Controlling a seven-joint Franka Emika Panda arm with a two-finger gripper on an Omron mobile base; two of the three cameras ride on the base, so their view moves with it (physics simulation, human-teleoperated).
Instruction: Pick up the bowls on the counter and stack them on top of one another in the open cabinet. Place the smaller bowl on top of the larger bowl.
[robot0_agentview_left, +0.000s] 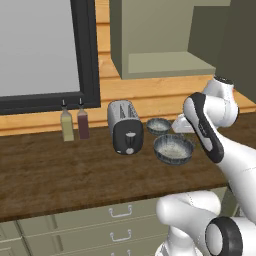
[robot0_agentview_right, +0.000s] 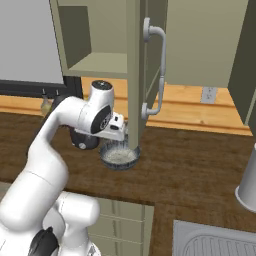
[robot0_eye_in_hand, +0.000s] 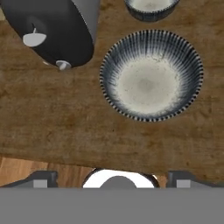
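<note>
The larger bowl (robot0_agentview_left: 173, 148) (robot0_agentview_right: 119, 156) (robot0_eye_in_hand: 151, 74) sits upright on the counter (robot0_agentview_left: 60, 175), just right of the toaster. Behind it stands the smaller bowl (robot0_agentview_left: 158, 125) (robot0_eye_in_hand: 151, 6), close to the larger bowl but apart from it. My gripper (robot0_eye_in_hand: 113, 180) (robot0_agentview_left: 181, 124) hangs above the counter, over the near side of the larger bowl, and points down. It is open, its fingertips (robot0_eye_in_hand: 41, 179) wide apart with nothing between them. The open cabinet (robot0_agentview_left: 165, 45) (robot0_agentview_right: 92, 45) is above, with a bare shelf (robot0_agentview_left: 170, 64).
A dark toaster (robot0_agentview_left: 125, 127) (robot0_eye_in_hand: 57, 30) stands left of the bowls. Two bottles (robot0_agentview_left: 75, 124) are by the window. The cabinet door (robot0_agentview_right: 136, 75), with its handle, hangs open beside the arm. A metal canister (robot0_agentview_right: 247, 185) and a sink (robot0_agentview_right: 215, 240) lie to the right. Drawers (robot0_agentview_left: 120, 212) are below.
</note>
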